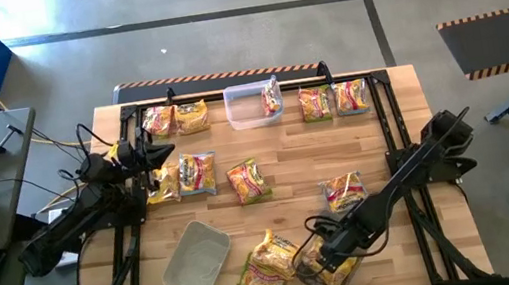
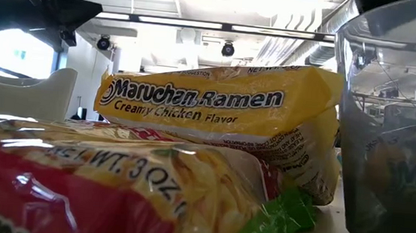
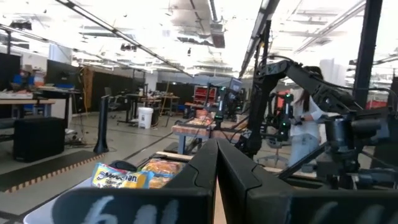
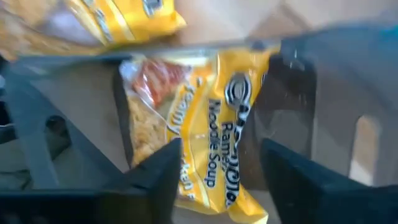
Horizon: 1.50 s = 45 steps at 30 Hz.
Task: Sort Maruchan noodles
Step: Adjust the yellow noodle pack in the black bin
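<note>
One yellow packet (image 4: 211, 130) lies in the near tub (image 1: 322, 272) directly under the right gripper (image 4: 214, 162), its long axis running through the gap between the spread, empty fingers. Farther off, the left gripper (image 3: 217, 163) waits shut and empty near the far-left packets (image 1: 175, 120), so the right arm is nearer.

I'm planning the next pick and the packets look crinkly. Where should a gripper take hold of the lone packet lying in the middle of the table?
Probably best from straight above, pinching across the narrow width of the middle packet. It lies flat and slightly skewed on the bare table, clear of its neighbours, so both long edges are free for the fingers. The right gripper hangs open over a tub.
</note>
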Available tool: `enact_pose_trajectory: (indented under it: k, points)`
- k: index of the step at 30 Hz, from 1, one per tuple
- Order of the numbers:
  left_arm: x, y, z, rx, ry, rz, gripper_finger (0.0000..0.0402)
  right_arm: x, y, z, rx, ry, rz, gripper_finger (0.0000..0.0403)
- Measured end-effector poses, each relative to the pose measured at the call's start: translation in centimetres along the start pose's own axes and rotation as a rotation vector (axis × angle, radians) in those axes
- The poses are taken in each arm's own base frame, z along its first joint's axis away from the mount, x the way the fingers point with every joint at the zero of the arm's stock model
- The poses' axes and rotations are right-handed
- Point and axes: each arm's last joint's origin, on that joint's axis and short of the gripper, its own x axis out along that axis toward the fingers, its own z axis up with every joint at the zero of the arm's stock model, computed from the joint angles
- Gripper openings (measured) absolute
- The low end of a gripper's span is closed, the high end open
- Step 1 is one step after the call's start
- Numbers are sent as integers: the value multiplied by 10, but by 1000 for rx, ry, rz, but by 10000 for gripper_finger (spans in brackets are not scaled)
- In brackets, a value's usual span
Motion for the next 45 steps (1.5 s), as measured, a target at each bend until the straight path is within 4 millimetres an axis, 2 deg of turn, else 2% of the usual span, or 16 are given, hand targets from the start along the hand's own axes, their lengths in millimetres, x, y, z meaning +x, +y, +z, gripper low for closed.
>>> enact_pose_trajectory:
  k: [3, 6, 16, 19, 22, 24, 32, 34, 37, 41, 45]
  points:
    - [0, -1, 0, 7, -2, 7, 3, 9, 1, 1, 11, 37, -10, 272]
    - [1, -1, -1, 12, 0, 0, 3, 16, 4, 1, 20, 39, 5, 295]
    - [1, -2, -1, 13, 1, -2, 3, 43, 8, 2, 1, 57, -14, 300]
    - [1, -2, -1, 13, 1, -2, 3, 43, 8, 2, -19, 51, -16, 294]
    - [1, -2, -1, 13, 0, -2, 3, 44, 9, 3, -47, 46, -2, 263]
    - [1, -2, -1, 13, 0, -2, 3, 44, 9, 3, -67, 42, 1, 224]
    - [1, -2, 0, 13, -1, -2, 3, 43, 9, 3, -123, 23, -1, 23]
    - [1, -2, 0, 13, -1, -2, 3, 41, 9, 3, -131, 24, 5, 12]
    - [1, -2, 0, 14, -3, -3, 3, 33, 8, 3, -137, 20, 11, 18]
    - [1, -2, 0, 13, -6, -4, 3, 17, 3, 3, -125, -26, -29, 2]
    - [1, -2, 0, 13, -7, -4, 3, 0, 7, 4, -136, -28, -87, 0]
